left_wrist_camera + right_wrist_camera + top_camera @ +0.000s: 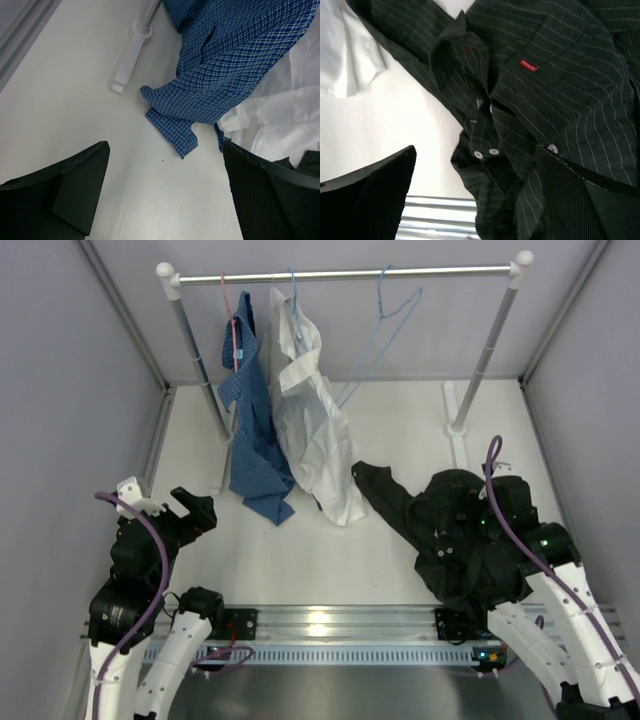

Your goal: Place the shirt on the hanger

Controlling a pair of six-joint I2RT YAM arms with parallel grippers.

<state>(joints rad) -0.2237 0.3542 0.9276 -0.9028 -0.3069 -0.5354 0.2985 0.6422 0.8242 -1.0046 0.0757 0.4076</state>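
bright, even light falls from above on the white table (330, 560), and shadows there are soft and faint. a glare spot sits on the metal rail (320, 620) at the table's near edge. from above the black pinstriped shirt (460, 540) is a dark mass with little detail. the right wrist view shows its stripes sharply, while the right gripper's fingers (365, 200) look almost plain black.

Robot lab booth, grey panel walls (60, 360), white table (330, 560)
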